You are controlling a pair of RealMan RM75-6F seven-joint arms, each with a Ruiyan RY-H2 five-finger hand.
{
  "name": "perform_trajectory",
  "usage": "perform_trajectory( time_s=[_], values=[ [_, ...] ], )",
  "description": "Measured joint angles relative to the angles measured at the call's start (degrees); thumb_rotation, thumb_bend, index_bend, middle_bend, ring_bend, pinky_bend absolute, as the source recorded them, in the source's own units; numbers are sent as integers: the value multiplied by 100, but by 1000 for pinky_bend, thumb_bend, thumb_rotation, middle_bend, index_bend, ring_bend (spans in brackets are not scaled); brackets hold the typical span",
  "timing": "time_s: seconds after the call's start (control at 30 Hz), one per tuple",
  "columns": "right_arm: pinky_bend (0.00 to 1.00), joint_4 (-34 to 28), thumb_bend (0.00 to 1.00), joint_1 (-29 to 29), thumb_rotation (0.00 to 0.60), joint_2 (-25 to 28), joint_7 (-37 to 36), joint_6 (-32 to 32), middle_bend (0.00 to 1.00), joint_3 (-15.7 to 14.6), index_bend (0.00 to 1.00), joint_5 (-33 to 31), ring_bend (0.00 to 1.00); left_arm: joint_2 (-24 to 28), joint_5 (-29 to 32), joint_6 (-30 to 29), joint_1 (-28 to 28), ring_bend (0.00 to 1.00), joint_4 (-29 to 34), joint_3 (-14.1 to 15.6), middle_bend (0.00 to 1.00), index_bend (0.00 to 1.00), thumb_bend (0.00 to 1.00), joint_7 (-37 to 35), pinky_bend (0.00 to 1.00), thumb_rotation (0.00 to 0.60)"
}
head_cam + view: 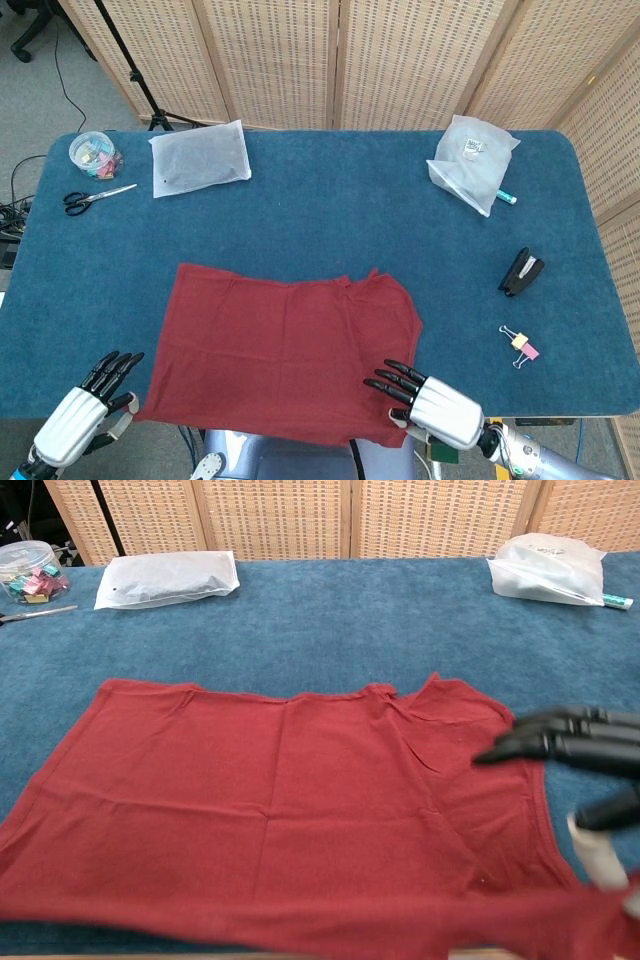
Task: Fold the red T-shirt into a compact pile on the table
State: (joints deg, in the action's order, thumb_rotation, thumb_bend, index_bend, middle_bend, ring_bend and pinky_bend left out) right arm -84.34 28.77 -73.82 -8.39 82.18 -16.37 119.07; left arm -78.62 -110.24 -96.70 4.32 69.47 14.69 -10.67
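Note:
The red T-shirt point(285, 350) point(280, 800) lies spread flat near the front edge of the blue table point(330, 210), neckline on the right side. Its near hem is raised off the table and shows as a blurred red band across the bottom of the chest view. My left hand point(85, 400) is at the shirt's near left corner, fingers pointing away and thumb against the hem. My right hand point(425, 400) point(575, 750) holds the near right corner, with its fingers stretched over the cloth. The chest view does not show the left hand.
At the back left are a jar of clips point(92, 152), scissors point(98, 197) and a white packet point(200, 158). A clear bag point(470, 160) with a teal pen point(506, 197) sits back right. A black stapler point(521, 272) and a binder clip point(520, 345) lie right.

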Motion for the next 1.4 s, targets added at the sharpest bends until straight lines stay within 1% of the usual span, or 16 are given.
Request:
perform_trajectory(
  time_s=[0.13,0.2,0.3,0.43,0.57,0.77,0.93,1.07,1.27,1.4],
  values=[
    [0,-198,569,155,600,139,-254,-235,84,352,671,-571,0,250,339,484,329,0,783,-392,0,737,582,458,0,600],
    [0,-255,569,238,600,187,-392,-409,84,542,671,-893,0,362,573,802,535,0,1088,-657,0,738,582,779,0,600],
    [0,-269,569,348,600,213,-549,-691,84,800,671,-1326,0,458,915,1228,816,0,1351,-1007,0,738,582,1192,0,600],
    [0,-152,569,483,600,160,-665,-1116,84,1062,671,-1798,0,472,1281,1659,1087,0,1458,-1306,0,738,582,1499,0,600],
    [0,50,569,625,600,-8,-687,-1522,84,1329,672,-2225,0,378,1734,2072,1329,0,1389,-1598,0,738,582,1749,0,600],
    [0,271,569,845,600,-266,-625,-2048,84,1675,672,-2762,0,209,2178,2479,1618,0,1137,-1896,0,738,583,1926,0,600],
    [0,468,569,1060,600,-480,-452,-2522,84,1957,672,-3236,0,65,2443,2787,1838,0,954,-2065,0,738,584,2012,0,600],
    [0,720,569,1249,600,-702,-200,-2944,84,2181,672,-3699,0,-153,2710,3118,2082,0,665,-2207,0,738,585,2019,0,600],
    [0,1190,569,1471,600,-1020,72,-3399,84,2421,672,-4229,0,-464,3010,3404,2349,0,278,-2358,0,738,586,2081,0,600],
    [0,1459,569,1583,600,-1181,186,-3593,84,2529,672,-4443,0,-636,3236,3563,2479,0,50,-2435,0,738,587,2193,0,600]
  ],
)
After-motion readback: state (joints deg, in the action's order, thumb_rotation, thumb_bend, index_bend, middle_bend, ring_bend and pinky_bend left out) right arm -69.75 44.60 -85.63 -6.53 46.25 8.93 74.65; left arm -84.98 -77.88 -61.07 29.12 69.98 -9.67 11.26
